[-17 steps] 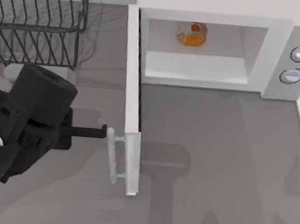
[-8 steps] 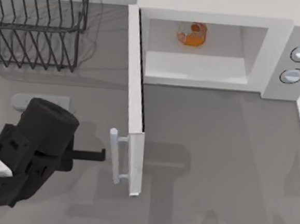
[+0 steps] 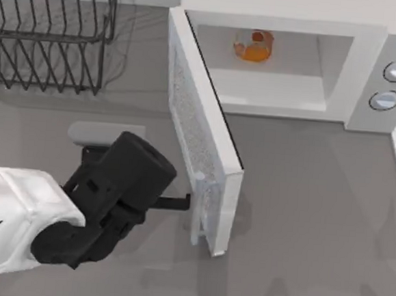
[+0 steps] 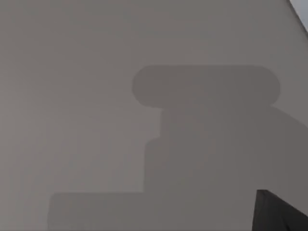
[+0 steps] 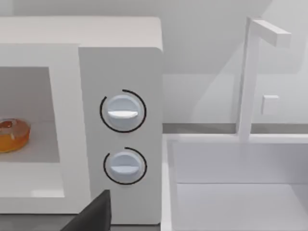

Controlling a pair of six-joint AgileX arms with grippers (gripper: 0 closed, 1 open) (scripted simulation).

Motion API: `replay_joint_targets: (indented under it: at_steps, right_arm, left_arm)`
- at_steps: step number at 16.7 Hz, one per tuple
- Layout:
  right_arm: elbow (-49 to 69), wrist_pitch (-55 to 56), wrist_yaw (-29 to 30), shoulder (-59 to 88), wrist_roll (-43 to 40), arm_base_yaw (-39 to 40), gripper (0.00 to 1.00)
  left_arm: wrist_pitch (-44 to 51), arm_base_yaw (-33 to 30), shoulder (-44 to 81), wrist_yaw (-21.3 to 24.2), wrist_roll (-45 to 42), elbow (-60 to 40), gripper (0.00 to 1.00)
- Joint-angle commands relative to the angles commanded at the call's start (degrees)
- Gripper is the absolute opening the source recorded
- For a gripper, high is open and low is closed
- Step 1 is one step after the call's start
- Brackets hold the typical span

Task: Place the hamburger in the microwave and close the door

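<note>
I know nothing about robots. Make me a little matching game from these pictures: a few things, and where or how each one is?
Things:
1. hamburger
2. door
3. two knobs
4. wire rack

Places or states:
A. on the microwave's grey side panel
B. inside the cavity
C. at the table's far left
D. half open, left hand at its handle

Pairs: 1-B, 2-D, 3-A, 4-C

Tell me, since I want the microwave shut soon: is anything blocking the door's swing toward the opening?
Nothing visible does. The door stands partly open, the table between it and the microwave front is bare, and the hamburger sits deep inside. The left gripper is at the door's outer face.
</note>
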State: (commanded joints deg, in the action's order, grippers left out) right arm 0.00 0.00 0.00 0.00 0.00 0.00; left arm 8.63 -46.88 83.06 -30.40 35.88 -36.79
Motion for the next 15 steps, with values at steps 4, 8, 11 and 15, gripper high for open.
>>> replay_joint_targets:
  at_steps: [4,8,11,15]
  right_arm:
    - [0.0,0.0,0.0,0.0,0.0,0.0,1.0]
    - [0.0,0.0,0.0,0.0,0.0,0.0,1.0]
    - [0.0,0.0,0.0,0.0,0.0,0.0,1.0]
    - [0.0,0.0,0.0,0.0,0.0,0.0,1.0]
  left_arm:
    - [2.52,-6.69,6.87,-3.62,6.15,-6.11,0.0]
    - [2.8,-7.35,7.52,-3.95,6.75,-6.69,0.0]
    - [3.18,-7.73,8.22,-4.02,7.22,-7.48,0.0]
    - [7.3,-11.65,15.37,-5.82,11.34,-15.95,0.0]
